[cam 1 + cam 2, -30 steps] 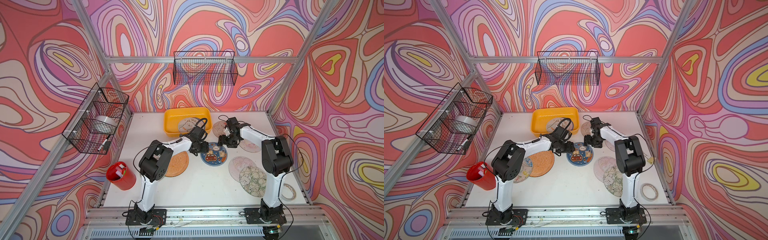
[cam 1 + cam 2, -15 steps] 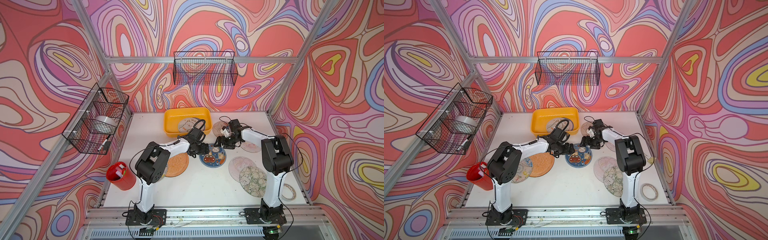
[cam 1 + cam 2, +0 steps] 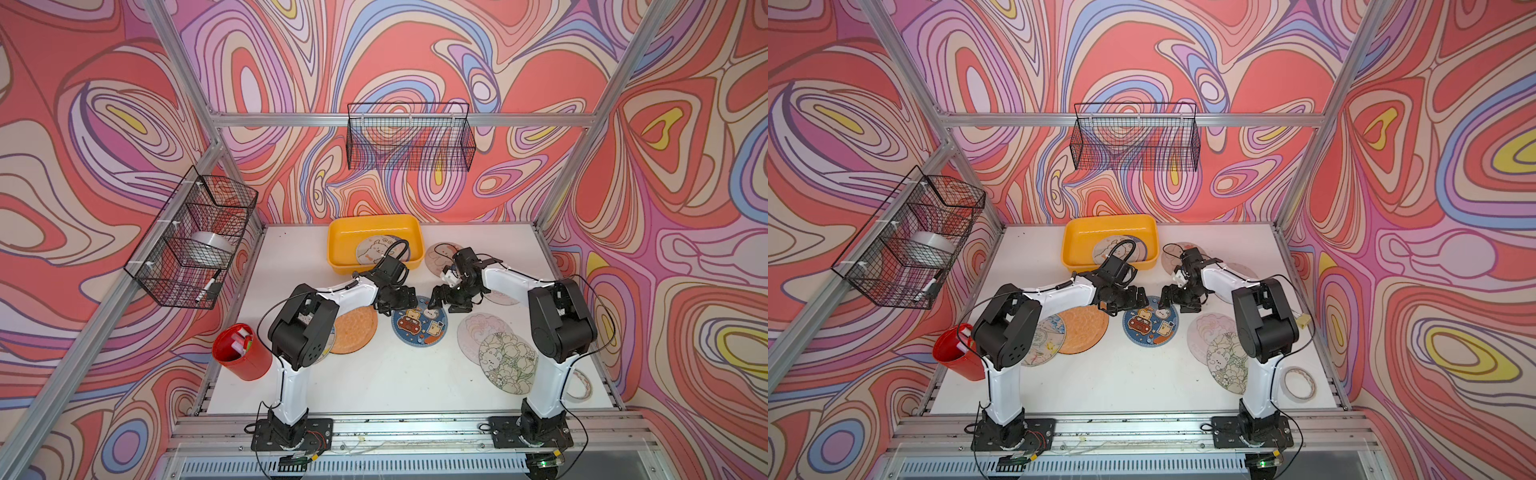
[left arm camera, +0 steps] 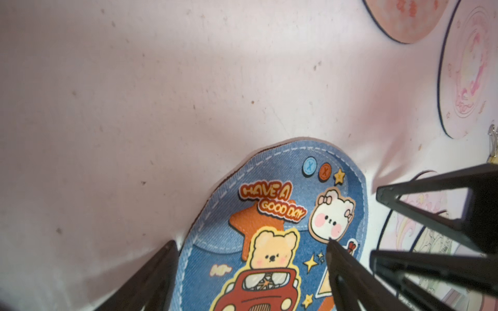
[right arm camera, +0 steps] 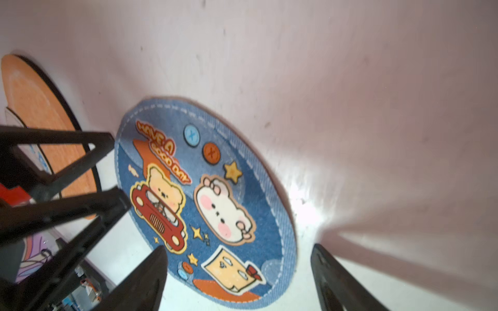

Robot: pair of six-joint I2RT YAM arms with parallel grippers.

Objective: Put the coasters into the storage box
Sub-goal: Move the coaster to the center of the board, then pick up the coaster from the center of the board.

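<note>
The yellow storage box sits at 12 o'clock on the white bench, close to the back wall. One cream coaster with a cartoon animal lies flat inside it, toward the box's 4 o'clock corner. A pale coaster lies on the bench just outside the box at its 3 o'clock.

The blue coaster lies flat near the bench's centre, at the box's 5 o'clock. The left gripper hangs low at its 10 o'clock edge and the right gripper at its 1 o'clock edge. Both have their jaws spread wide and neither has hold of anything. I cannot tell whether any fingertip touches the coaster.

The orange coaster is at the blue one's 9 o'clock. At its 3 to 4 o'clock a floral coaster overlaps a pink coaster.

A red pot at the bench's 8 o'clock edge holds small white things too small to name. The wire basket on the left wall holds a white bowl and a marker.
</note>
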